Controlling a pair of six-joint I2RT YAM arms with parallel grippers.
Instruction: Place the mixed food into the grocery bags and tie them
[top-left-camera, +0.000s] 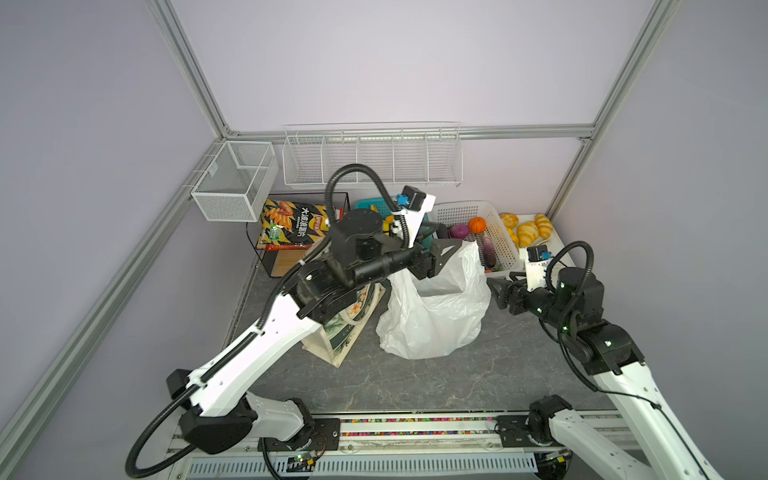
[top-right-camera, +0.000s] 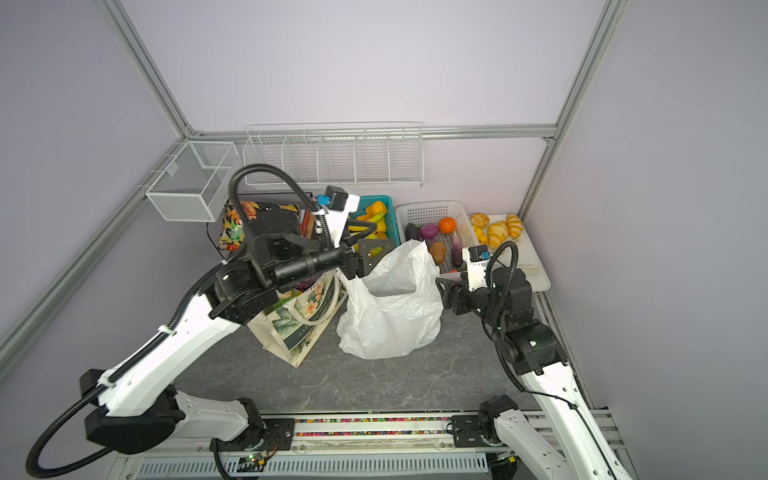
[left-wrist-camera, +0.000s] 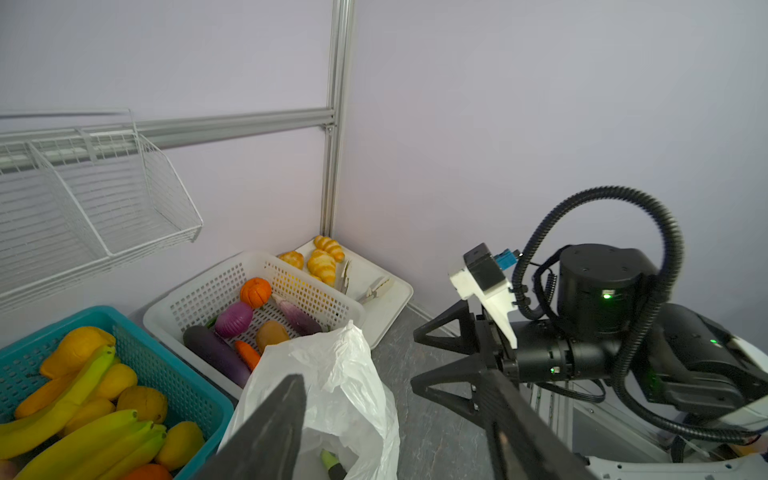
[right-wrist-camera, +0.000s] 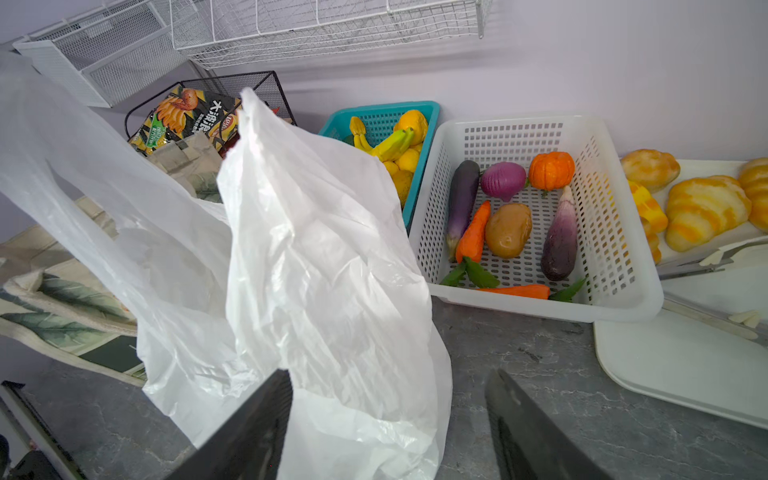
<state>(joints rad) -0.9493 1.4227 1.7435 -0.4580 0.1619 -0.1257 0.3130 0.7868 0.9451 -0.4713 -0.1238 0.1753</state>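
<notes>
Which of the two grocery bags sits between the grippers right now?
The thin white plastic bag, mouth open, between the left gripper and right gripper. The canvas tote stands to its left in both top views.

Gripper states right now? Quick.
Left gripper: open, over the plastic bag, gripping nothing.
Right gripper: open, beside the bag, empty.

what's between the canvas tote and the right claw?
Only the white plastic bag, mouth open, standing right beside the canvas tote and reaching about to the right claw. Shows in both top views.
</notes>
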